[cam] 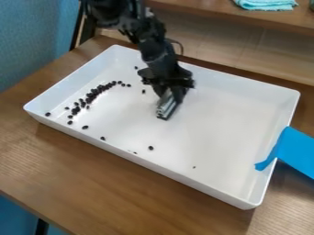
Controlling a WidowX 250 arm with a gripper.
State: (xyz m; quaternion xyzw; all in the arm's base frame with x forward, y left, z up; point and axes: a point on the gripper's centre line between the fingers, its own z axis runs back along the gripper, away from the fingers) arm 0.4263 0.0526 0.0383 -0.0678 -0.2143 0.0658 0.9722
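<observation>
The black gripper (pixel 167 109) hangs over the white tray (pixel 224 190), tilted, a pale grey piece (pixel 164 104) with a dark lower edge at its tip; whether it is released or clenched on that piece I cannot tell. Taking the gripper as the dial's centre, small black beans (pixel 92 95) lie in a loose, curved band between nine and ten o'clock in the tray, with strays from seven to eleven. A blue strip (pixel 297 149) crosses the tray's wall at four. Beneath is a wooden table (pixel 104 183); toward one, a turquoise cloth (pixel 266 4) rests on a wooden shelf (pixel 233 14).
</observation>
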